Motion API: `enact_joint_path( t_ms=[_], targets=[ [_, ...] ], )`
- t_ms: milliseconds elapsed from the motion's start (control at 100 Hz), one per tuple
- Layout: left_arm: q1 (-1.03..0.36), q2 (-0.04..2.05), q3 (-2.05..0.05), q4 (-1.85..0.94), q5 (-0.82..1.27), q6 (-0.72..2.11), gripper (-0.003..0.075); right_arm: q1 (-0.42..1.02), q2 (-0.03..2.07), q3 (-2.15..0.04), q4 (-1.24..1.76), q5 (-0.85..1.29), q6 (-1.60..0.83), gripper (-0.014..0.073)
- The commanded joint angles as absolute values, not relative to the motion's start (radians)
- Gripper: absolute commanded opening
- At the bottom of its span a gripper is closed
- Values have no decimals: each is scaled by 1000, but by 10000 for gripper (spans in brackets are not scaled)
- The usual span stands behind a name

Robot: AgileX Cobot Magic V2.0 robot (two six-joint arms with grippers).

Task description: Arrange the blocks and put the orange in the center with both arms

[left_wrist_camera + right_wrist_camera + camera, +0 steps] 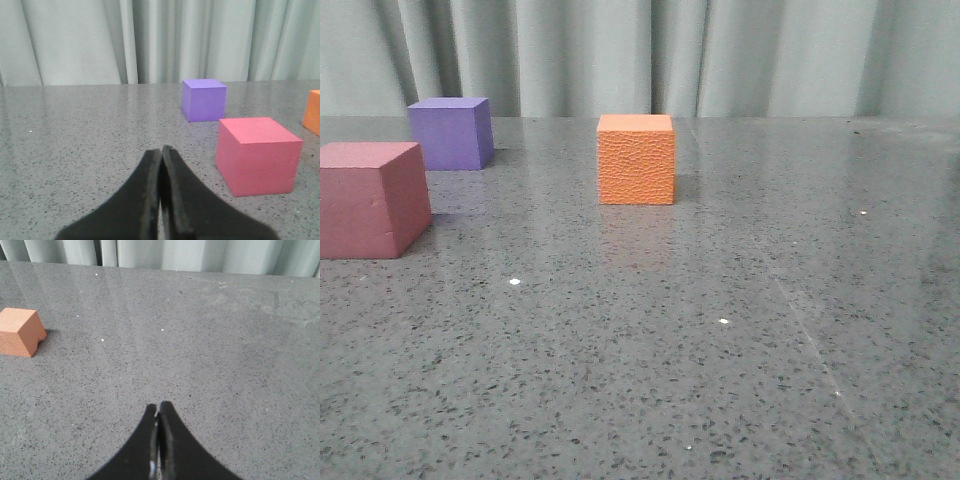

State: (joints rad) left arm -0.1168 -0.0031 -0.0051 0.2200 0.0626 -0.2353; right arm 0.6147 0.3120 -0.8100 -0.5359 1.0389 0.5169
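Resting on the speckled grey worktop (650,340), the orange cube (636,159) sits upright near the middle of the front view, its pebbled faces square to the camera. To its left and farther back stands the purple cube (450,132), and nearer, at the left edge, the pinkish-red cube (372,199) — all three apart from one another, none touching. A pale curtain (650,55) hangs behind the far edge.

The left hand (161,152) has its two black fingers pressed together, tip to tip, gripping nothing; the pinkish-red cube lies just ahead of it and to its right, the purple cube beyond that, and only a sliver of the orange cube shows at the far right of its view.

The right hand (158,407) is likewise closed on nothing — the orange cube lies well ahead and off to its left, with bare worktop between them.
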Motion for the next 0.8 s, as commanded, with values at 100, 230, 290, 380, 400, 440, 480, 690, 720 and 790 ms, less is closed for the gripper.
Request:
enact_joint_path(
  t_ms=[100, 230, 290, 380, 400, 440, 480, 690, 720, 790],
  targets=[
    [-115, -36, 51, 217, -13, -234, -19, 610, 325, -831, -576, 981, 516, -119],
    [-115, -36, 51, 217, -13, -234, -19, 610, 325, -831, -576, 980, 516, -119],
    [-115, -36, 51, 217, -13, -234, -19, 610, 325, -831, -576, 976, 516, -119],
    [-115, -36, 51, 217, -13, -234, -19, 608, 325, -804, -591, 952, 516, -119],
    [-115, -36, 51, 217, -13, -234, -19, 604, 325, -793, -597, 937, 516, -119],
    [-115, -36, 51, 217, -13, -234, -19, 588, 322, -771, -602, 900, 516, -119],
    [-115, -36, 51, 217, -13, -234, -19, 562, 318, -730, -602, 833, 516, -119],
    [-115, -36, 51, 217, -13, -234, -19, 332, 234, -512, -513, 499, 514, -119],
    [-115, -36, 51, 217, -13, -234, -19, 298, 216, -486, -471, 476, 508, -119],
    [-115, -36, 51, 217, -13, -234, -19, 222, 168, -425, -373, 443, 457, -119]
  ],
)
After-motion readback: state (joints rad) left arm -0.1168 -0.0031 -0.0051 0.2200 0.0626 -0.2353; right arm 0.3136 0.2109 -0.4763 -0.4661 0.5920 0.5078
